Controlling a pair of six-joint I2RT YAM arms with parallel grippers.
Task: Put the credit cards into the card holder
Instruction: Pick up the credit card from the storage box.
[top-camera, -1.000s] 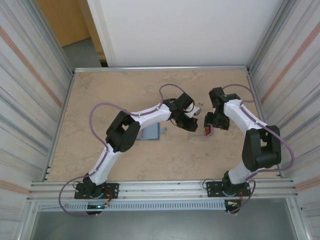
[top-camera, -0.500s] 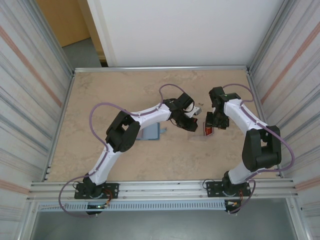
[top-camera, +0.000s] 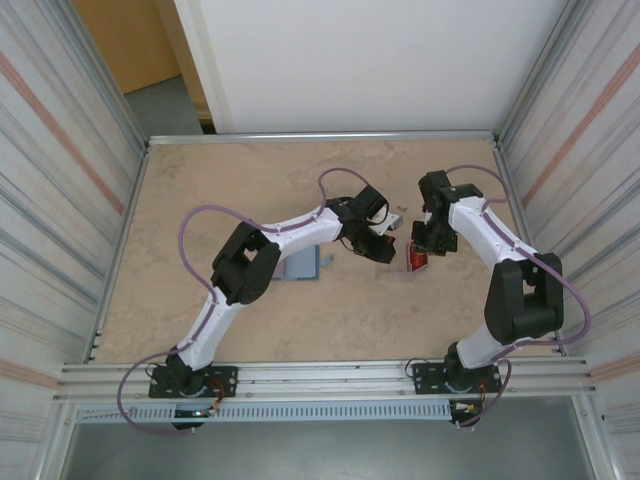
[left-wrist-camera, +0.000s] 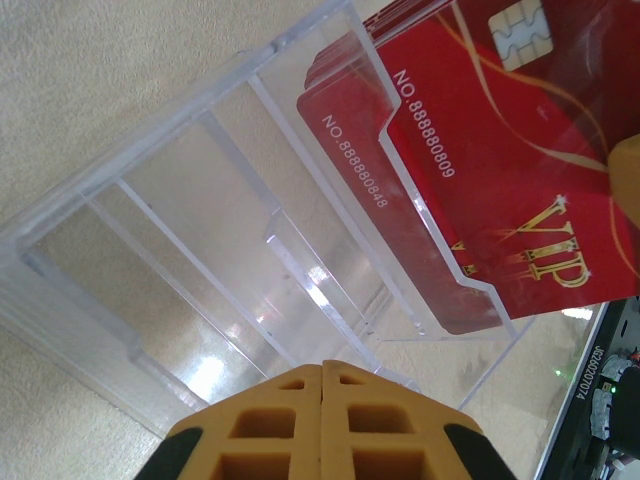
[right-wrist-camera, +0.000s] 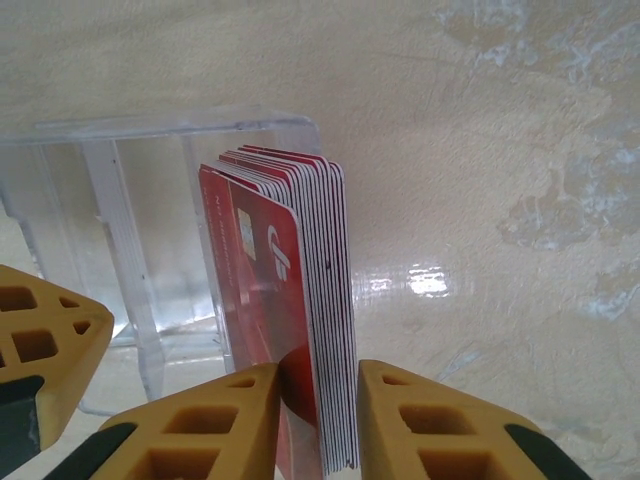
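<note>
A stack of red credit cards (right-wrist-camera: 290, 250) stands on edge in the end slot of a clear plastic case (right-wrist-camera: 130, 200). My right gripper (right-wrist-camera: 318, 375) is shut on the stack, one finger against each face. In the left wrist view the cards (left-wrist-camera: 480, 150) show white numbers and gold VIP lettering. My left gripper (left-wrist-camera: 322, 372) is shut with nothing between its fingers, tips at the case's (left-wrist-camera: 200, 230) near edge. From above, the teal-blue card holder (top-camera: 303, 265) lies flat left of both grippers, partly under the left arm. The right gripper (top-camera: 417, 258) is just right of the left gripper (top-camera: 385, 245).
The clear case has several vacant slots beside the cards. Metal frame walls enclose the beige table (top-camera: 250, 180) on the left, right and far sides. The left arm stretches across the middle of the table, over the card holder.
The right gripper's fingers have closed from wide apart onto the card stack. The left gripper stays shut at the case. Both arms have hardly shifted.
</note>
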